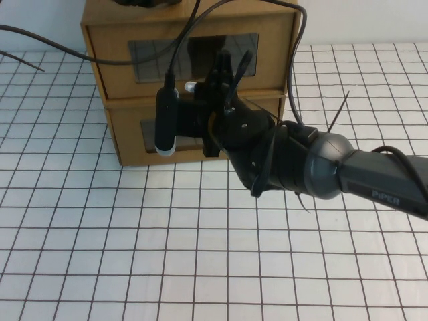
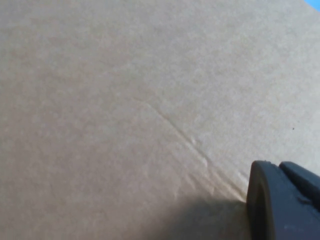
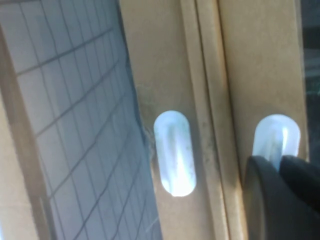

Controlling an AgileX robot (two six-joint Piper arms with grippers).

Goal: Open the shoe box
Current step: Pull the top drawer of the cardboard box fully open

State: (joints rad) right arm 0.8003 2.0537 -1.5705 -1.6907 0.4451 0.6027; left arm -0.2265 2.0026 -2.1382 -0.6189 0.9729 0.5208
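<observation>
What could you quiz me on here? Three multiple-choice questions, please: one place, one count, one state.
1. Where is the right gripper?
A. far from the boxes
B. at the boxes' front
C. on top of them

2. How many boxes are stacked?
A. two
B. one
C. three

3. The right gripper's fingers are:
A. spread wide
B. holding a shoe
C. closed on a white tab

Answers: 1 B, the high view shows it against the fronts. 2 A, one box sits on another. 3 C, its wrist view shows them pinched at the tab. The left gripper sits close against plain cardboard.
</observation>
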